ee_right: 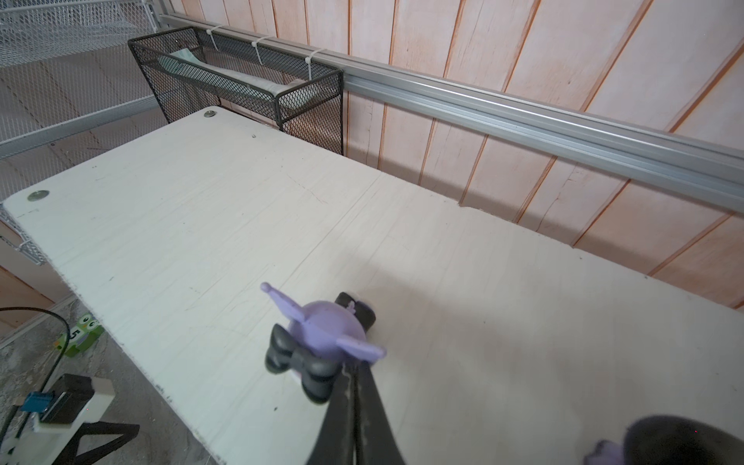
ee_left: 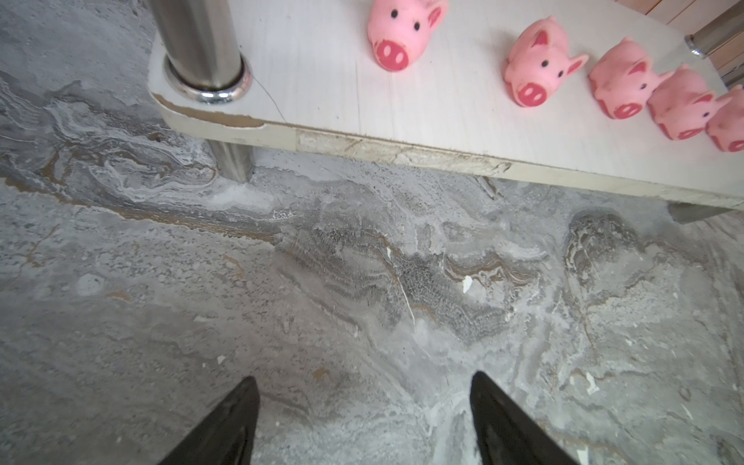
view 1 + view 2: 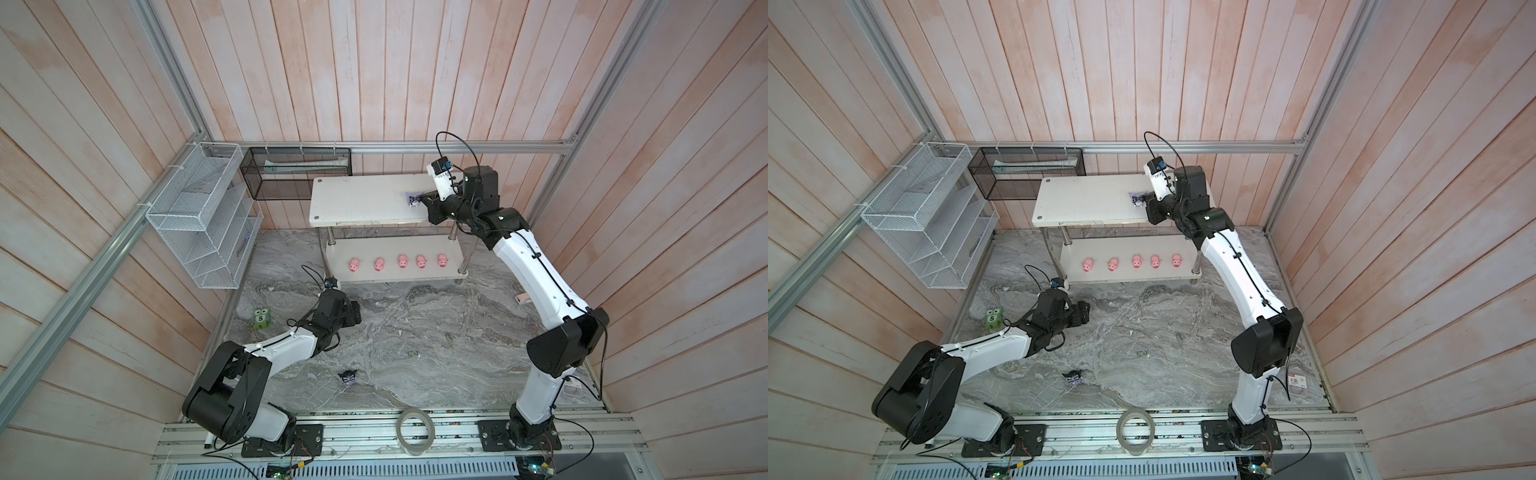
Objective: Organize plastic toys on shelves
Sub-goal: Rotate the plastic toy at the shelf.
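Note:
The shelves (image 3: 365,203) (image 3: 1084,203) stand at the back. Several pink pigs (image 3: 402,262) (image 3: 1136,262) (image 2: 402,36) line the lower board (image 2: 322,92). My right gripper (image 3: 420,200) (image 3: 1145,198) (image 1: 354,365) is over the right part of the top board (image 1: 201,225), shut, its tips against a purple-and-black figurine (image 1: 326,332) (image 3: 413,198). A blurred dark-purple shape (image 1: 604,455) lies nearer the wrist. Another figurine (image 3: 347,377) (image 3: 1073,378) lies on the floor. My left gripper (image 3: 356,316) (image 3: 1086,309) (image 2: 364,380) is open and empty, low before the shelves' left front leg.
A green toy marked "5" (image 3: 262,318) (image 3: 993,319) stands left of the left arm. A white wire rack (image 3: 199,216) and a black mesh basket (image 3: 297,172) hang on the walls. A tape roll (image 3: 414,430) lies on the front rail.

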Controlling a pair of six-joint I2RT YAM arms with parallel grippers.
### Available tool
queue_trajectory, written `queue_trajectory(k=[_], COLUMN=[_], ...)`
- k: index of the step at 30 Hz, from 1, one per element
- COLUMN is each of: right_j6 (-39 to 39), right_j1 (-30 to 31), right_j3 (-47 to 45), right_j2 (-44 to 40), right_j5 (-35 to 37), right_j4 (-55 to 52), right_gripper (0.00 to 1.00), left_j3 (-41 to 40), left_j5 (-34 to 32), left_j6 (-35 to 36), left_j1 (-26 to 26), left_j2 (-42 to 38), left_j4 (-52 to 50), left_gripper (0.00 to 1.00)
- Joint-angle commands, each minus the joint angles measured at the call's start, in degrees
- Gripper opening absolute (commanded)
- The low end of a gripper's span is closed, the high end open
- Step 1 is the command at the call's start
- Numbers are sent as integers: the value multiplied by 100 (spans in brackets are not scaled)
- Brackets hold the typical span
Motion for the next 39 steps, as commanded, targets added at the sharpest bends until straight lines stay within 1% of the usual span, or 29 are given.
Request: queue_trajectory(k=[1,21,28,34,39], right_j6=[20,84,65,104,108], right_j1=[-24,-31,-32,-24,-32], right_j3=[204,412,411,379,294], right_j2=[103,314,331,190,-45], right_j5=[-122,-324,-291,-245,-269], right_j4=[-15,-83,-121,-3,73], right_gripper=[7,6,6,7,9], left_j3=[93,128,110,101,95], left_j5=[33,29,37,37,38], left_j6=[39,59,51,56,31], left_j1=[27,31,50,54,59], left_j2=[73,85,97,100,101], left_j4=[16,5,12,5,5], left_gripper=[83,83,83,83,83])
